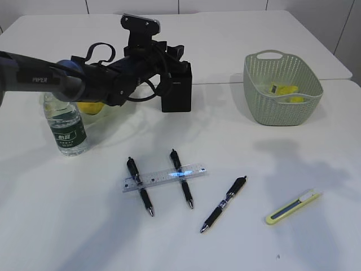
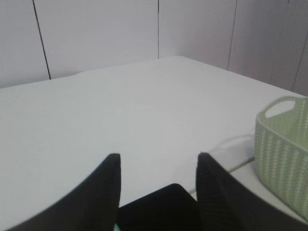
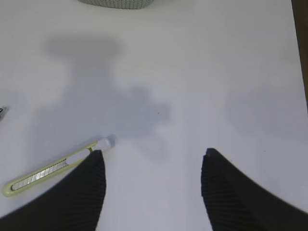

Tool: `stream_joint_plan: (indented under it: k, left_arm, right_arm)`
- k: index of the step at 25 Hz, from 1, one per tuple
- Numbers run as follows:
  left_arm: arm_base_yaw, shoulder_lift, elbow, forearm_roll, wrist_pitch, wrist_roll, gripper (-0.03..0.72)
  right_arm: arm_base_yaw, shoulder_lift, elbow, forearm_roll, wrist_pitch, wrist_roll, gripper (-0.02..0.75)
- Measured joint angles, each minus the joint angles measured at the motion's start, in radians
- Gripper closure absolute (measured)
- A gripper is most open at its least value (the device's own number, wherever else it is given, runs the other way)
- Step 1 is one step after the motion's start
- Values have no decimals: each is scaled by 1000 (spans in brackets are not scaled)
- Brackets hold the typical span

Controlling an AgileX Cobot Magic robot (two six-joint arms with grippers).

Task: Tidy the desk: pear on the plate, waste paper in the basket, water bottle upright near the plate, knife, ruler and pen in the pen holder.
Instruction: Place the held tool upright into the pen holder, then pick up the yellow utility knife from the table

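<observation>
My left gripper [image 1: 172, 56] hangs open just above the black pen holder [image 1: 176, 89]. In the left wrist view the holder's corner [image 2: 163, 207] shows low between the spread fingers [image 2: 108, 192], and nothing is held. The right gripper [image 3: 154, 153] is open over bare desk, its left finger [image 3: 86, 192] beside the yellow-green knife [image 3: 53, 168]. The clear ruler [image 1: 163, 178] lies across two black pens [image 1: 139, 186] [image 1: 181, 178]; a third pen [image 1: 224, 204] lies to their right. The knife [image 1: 293, 206] lies near the front right. The yellow pear [image 1: 90, 107] peeks out under the left arm; the plate is mostly hidden. The water bottle [image 1: 66, 127] stands upright. Yellow waste paper [image 1: 282, 90] lies in the basket [image 1: 282, 110].
The basket [image 2: 284, 154] stands to the right of the pen holder, and its base [image 3: 115, 3] shows at the top of the right wrist view. The left arm stretches across the back left of the desk [image 1: 237, 147]. The right arm casts a shadow at the right.
</observation>
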Motion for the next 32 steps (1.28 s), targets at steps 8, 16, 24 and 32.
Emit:
stream_joint_plan:
  k: [8, 16, 24, 32]
  left_arm:
    - [0, -126, 0, 9, 202, 0, 332]
    - [0, -304, 0, 11, 574, -1, 348]
    - [0, -508, 0, 19, 1028, -1, 357]
    - [0, -728, 0, 43, 1440, -1, 357]
  right_arm:
    - [0, 0, 0, 0, -2, 0, 244]
    - [0, 0, 0, 9, -2, 0, 244]
    - [0, 0, 0, 130, 92, 0, 244]
    - [0, 0, 0, 359, 168, 55, 244]
